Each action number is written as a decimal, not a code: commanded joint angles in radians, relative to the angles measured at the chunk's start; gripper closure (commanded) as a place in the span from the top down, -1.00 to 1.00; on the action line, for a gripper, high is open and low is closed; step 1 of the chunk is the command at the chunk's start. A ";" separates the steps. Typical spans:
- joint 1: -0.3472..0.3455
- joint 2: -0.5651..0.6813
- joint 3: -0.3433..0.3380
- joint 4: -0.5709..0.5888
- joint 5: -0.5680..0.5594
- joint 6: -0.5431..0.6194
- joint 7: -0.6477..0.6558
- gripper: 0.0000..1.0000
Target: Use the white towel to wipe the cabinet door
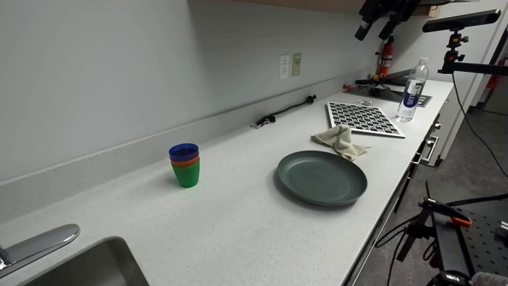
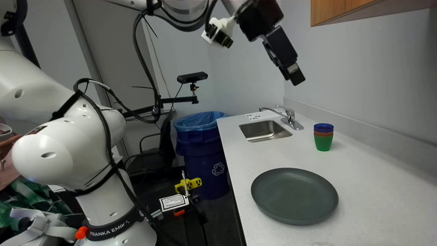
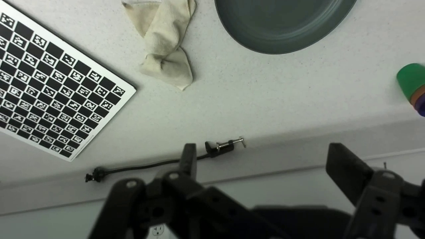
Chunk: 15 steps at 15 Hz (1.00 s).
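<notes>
The white towel [image 1: 340, 140] lies crumpled on the counter between the plate and the checkered board. It also shows at the top of the wrist view [image 3: 164, 41]. Wooden cabinet [image 2: 344, 12] hangs above the counter, and its underside shows in an exterior view [image 1: 309, 4]. I cannot tell which face is the door. My gripper [image 3: 264, 156] is open with nothing between its fingers. It is high above the counter, near the wall and apart from the towel, in both exterior views [image 1: 373, 33] [image 2: 296, 76].
A dark green plate [image 1: 322, 178] lies beside the towel. Stacked cups [image 1: 187, 172] stand near the wall. A checkered board [image 1: 363, 118], a water bottle [image 1: 412, 91] and a clamp with a flexible arm [image 3: 220, 148] are on the counter. A sink [image 2: 264, 131] is set in the far end.
</notes>
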 commanded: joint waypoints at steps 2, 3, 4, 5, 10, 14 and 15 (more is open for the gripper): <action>-0.006 -0.035 0.006 -0.007 0.006 -0.013 -0.014 1.00; -0.006 -0.045 0.006 -0.014 0.007 -0.013 -0.015 1.00; -0.006 -0.048 0.006 -0.019 0.007 -0.013 -0.016 1.00; -0.006 -0.049 0.006 -0.021 0.007 -0.013 -0.016 1.00; -0.006 -0.049 0.006 -0.022 0.007 -0.013 -0.017 1.00; -0.006 -0.049 0.006 -0.022 0.007 -0.013 -0.017 1.00; -0.006 -0.049 0.006 -0.022 0.007 -0.013 -0.017 1.00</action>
